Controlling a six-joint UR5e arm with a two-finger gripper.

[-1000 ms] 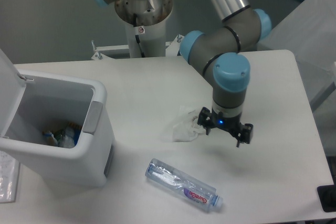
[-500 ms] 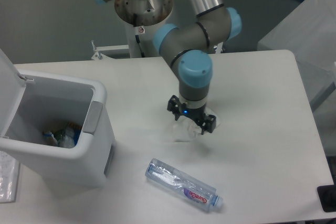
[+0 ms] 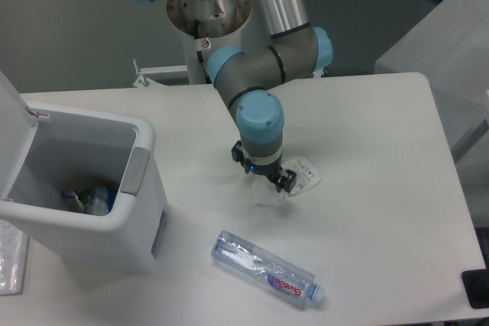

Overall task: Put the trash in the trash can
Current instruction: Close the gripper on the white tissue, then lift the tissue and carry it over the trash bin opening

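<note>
The crumpled clear-whitish plastic wrapper (image 3: 299, 179) lies on the white table, partly hidden under my gripper (image 3: 262, 175). My gripper hangs directly over its left part, fingers spread open and low to the table. A clear plastic bottle (image 3: 266, 269) with a blue-and-red label and white cap lies on its side near the front edge, below the gripper. The trash can (image 3: 145, 188), a white boxy bin with its lid swung open, stands at the left with some items inside.
The arm's base column (image 3: 208, 20) rises behind the table's far edge. A second grey table (image 3: 451, 43) stands at the right. A dark object (image 3: 477, 288) sits at the front right corner.
My gripper has swept left from the right of the wrapper to directly over it, and has come lower. The bottle and the bin have not moved.
</note>
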